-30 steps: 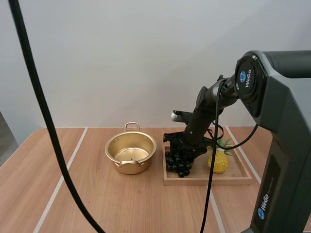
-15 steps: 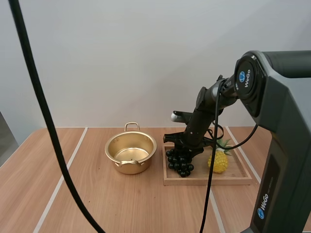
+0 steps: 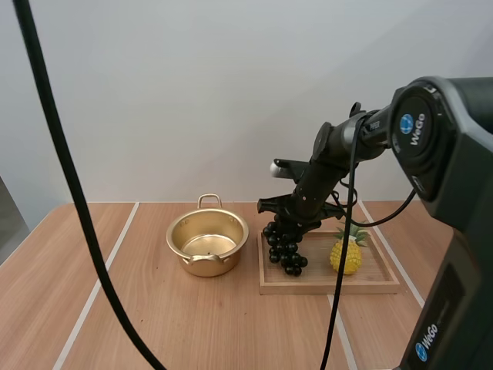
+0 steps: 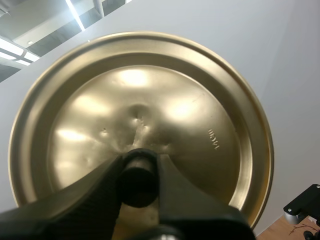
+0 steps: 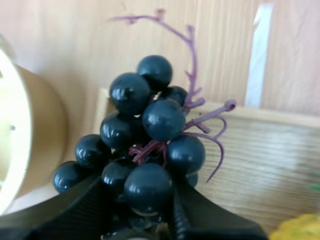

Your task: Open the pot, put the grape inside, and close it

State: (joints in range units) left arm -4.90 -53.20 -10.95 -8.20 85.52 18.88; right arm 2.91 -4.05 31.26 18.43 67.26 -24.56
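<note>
The gold pot (image 3: pixel 207 243) stands open on the table, left of the wooden tray (image 3: pixel 330 282). My right gripper (image 3: pixel 292 222) is shut on a bunch of dark grapes (image 3: pixel 285 248) that hangs above the tray's left end, still touching its floor. In the right wrist view the grapes (image 5: pixel 145 140) sit pinched between my fingers, with the pot's wall (image 5: pixel 35 145) close beside them. My left gripper (image 4: pixel 138 186) is shut on the black knob (image 4: pixel 137 177) of the gold lid (image 4: pixel 140 120), held up in the air.
A small yellow pineapple (image 3: pixel 346 251) stands on the tray to the right of the grapes. White stripes run along the wooden tabletop (image 3: pixel 139 324) left of the pot.
My right gripper has risen with the grapes, lifting the bunch partly off the tray floor. The pot and pineapple have not moved.
</note>
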